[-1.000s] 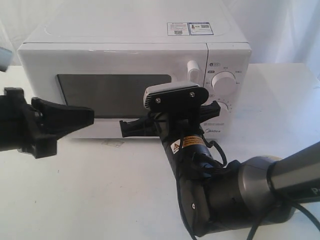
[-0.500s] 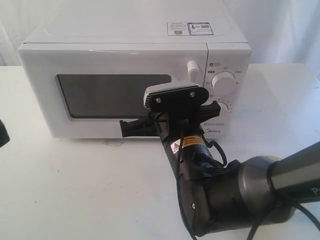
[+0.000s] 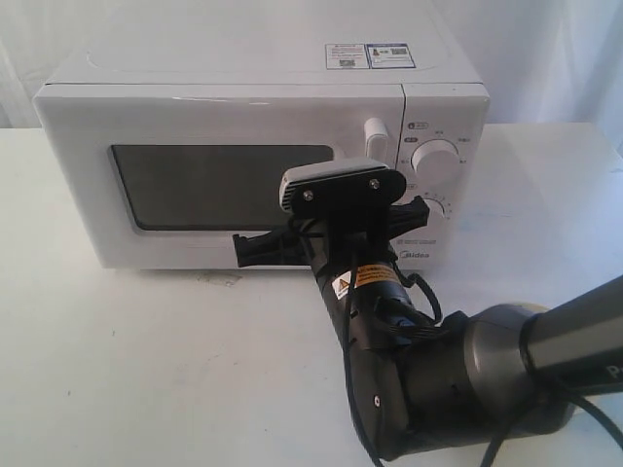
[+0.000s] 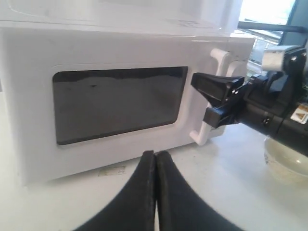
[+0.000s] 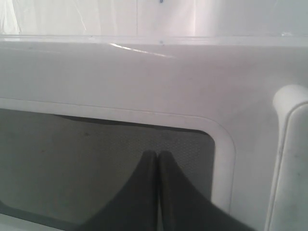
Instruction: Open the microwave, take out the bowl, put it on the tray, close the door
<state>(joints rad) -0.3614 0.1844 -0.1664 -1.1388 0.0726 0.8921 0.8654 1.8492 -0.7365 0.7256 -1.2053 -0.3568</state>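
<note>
**Right claw (image 5: 157,155), clenched shut, noses at the microwave (image 3: 243,68) door (image 3: 214,122)**
Its tips face the dark window (image 3: 214,185), the bar handle (image 3: 376,136) just to their right; they should part and hook that bar before pulling. Door closed, bowl at the left wrist view's right edge; left claw (image 4: 155,159) also clenched.

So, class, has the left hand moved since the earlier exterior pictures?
Yes. The left hand has pulled off leftward, away from the microwave, leaving the exterior view.
</note>
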